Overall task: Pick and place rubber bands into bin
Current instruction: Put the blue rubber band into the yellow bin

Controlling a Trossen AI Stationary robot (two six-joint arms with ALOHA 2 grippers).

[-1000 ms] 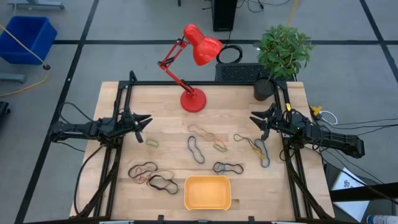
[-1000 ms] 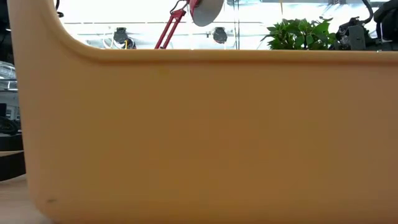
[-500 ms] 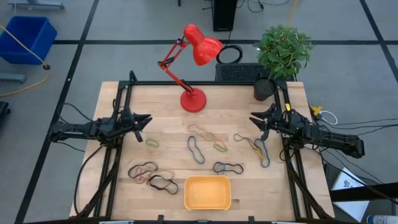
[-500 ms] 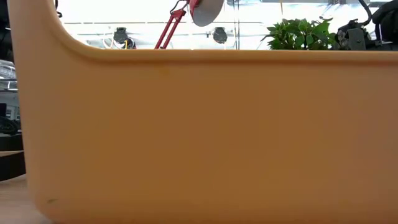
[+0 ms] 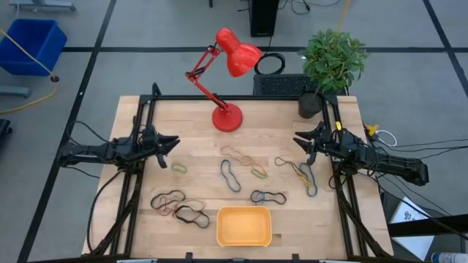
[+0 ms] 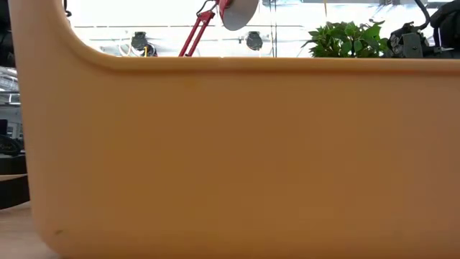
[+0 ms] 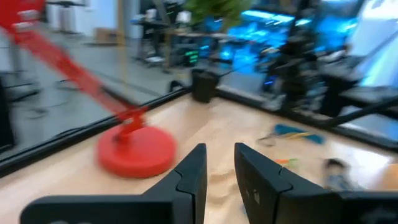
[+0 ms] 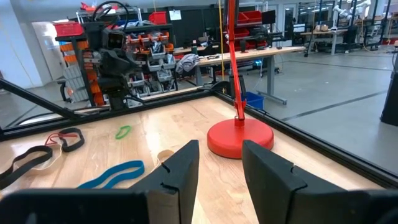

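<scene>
Several rubber bands lie flat on the wooden table: a green one, a tan one, a grey one, yellow and black ones, dark ones. The yellow-orange bin rests on its base at the near edge; its wall fills the low view. My left gripper hovers open and level at the table's left, nothing between its fingers. My right gripper hovers open and level at the right, above the bands.
A red desk lamp stands on its round base at the far middle of the table. A potted plant sits at the far right corner. Black frame rails run along both sides. A blue bin stands on the floor.
My left gripper has rolled slightly about its own pointing line while staying where it was. The bands and the bin have not moved.
</scene>
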